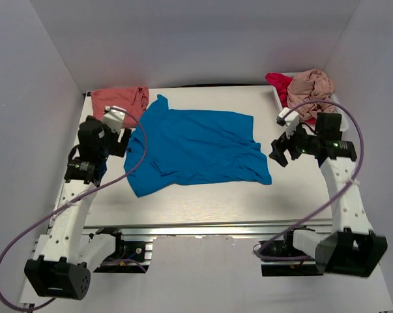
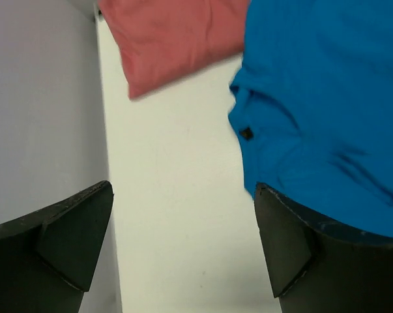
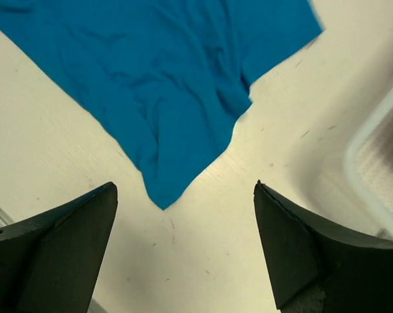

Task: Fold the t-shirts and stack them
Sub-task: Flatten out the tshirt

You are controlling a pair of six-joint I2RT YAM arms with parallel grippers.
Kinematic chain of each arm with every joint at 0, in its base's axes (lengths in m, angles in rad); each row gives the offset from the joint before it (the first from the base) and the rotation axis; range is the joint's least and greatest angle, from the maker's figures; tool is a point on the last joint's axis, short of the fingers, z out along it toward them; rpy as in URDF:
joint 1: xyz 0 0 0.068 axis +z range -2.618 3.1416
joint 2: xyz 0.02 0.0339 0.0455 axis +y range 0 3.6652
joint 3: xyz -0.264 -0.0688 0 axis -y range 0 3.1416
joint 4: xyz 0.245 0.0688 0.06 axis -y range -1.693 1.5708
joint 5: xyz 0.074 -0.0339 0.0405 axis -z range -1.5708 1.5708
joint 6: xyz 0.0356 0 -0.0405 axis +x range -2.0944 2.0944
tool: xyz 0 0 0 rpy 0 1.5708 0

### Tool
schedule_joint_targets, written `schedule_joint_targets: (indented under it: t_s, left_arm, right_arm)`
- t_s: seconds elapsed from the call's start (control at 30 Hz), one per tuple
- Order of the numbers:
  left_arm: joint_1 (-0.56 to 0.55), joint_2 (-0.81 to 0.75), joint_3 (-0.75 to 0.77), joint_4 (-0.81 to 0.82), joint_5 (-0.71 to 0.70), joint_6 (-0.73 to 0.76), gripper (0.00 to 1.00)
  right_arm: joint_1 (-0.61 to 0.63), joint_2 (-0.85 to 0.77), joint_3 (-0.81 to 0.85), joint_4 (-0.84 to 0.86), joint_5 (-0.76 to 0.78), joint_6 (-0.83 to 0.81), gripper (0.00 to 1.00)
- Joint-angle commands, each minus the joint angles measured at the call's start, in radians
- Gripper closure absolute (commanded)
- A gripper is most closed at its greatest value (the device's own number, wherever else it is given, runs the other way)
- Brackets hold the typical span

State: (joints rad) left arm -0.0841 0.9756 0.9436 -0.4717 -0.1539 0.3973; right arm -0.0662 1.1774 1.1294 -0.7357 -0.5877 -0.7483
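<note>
A bright blue t-shirt (image 1: 196, 147) lies spread flat on the middle of the table. A folded salmon-coral t-shirt (image 1: 120, 99) lies at the back left corner. A dusty beige-pink t-shirt (image 1: 311, 88) and a magenta-red one (image 1: 279, 83) are bunched at the back right. My left gripper (image 1: 121, 141) is open and empty, just left of the blue shirt's collar edge (image 2: 248, 134); the coral shirt (image 2: 176, 39) lies beyond it. My right gripper (image 1: 279, 153) is open and empty, just right of the blue shirt's pointed corner (image 3: 162, 199).
A white slotted basket (image 3: 378, 169) stands at the back right under the bunched shirts. White walls enclose the table on three sides; the left wall (image 2: 40, 111) is close to my left gripper. A metal rail (image 1: 203, 229) runs along the table's near edge.
</note>
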Motion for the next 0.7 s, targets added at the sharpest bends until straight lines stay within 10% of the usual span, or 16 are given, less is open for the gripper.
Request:
schedule_joint_targets:
  t_s: [0.0,0.67]
  left_arm:
    - [0.006,-0.043,0.212,-0.071,0.076,-0.032,0.02]
    - [0.006,0.599,0.228,0.366,-0.023,-0.147,0.02]
  right_arm:
    - [-0.004,-0.133,0.036,0.068,-0.050,-0.048,0.11]
    - [0.045,0.405,0.128,0.470,-0.034,0.267,0.18]
